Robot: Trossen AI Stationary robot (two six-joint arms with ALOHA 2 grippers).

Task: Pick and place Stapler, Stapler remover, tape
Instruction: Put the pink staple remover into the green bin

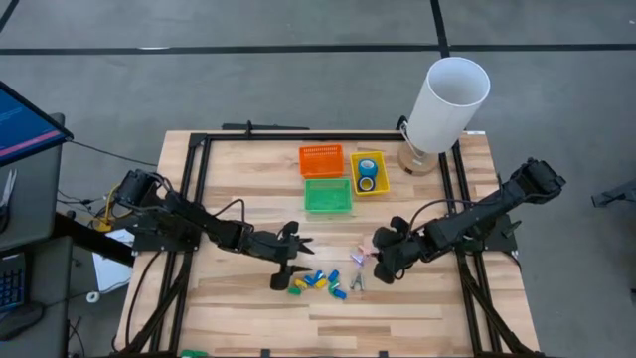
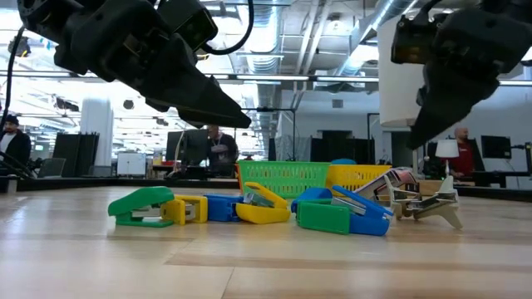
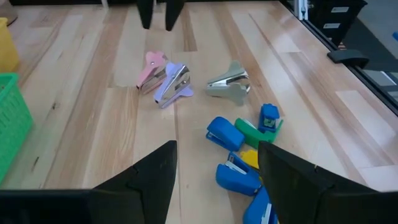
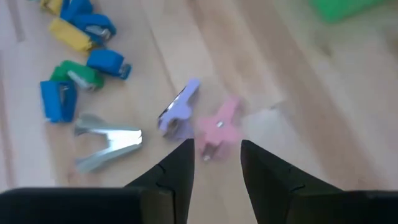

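Several small staplers [image 1: 318, 283], blue, green and yellow, lie in a heap on the table near its near edge, also seen in the low view [image 2: 249, 208]. Beside them lie a pink staple remover [image 4: 217, 127], a purple one [image 4: 179, 109] and a silver one [image 4: 109, 140]. Two blue tape rolls [image 1: 367, 171] lie in the yellow basket [image 1: 354, 159]. My left gripper [image 3: 217, 149] hovers open just left of and above the stapler heap [image 3: 239, 155]. My right gripper [image 4: 216, 149] is open, well above the pink remover; I see no touch.
An orange basket [image 1: 321, 159] and a green basket [image 1: 328, 195] stand beside the yellow one at mid-table, toward the far side. A tall white cylinder [image 1: 447, 104] stands at the far right corner. Black rails [image 1: 199, 179] frame the table. People and desks show in the room behind.
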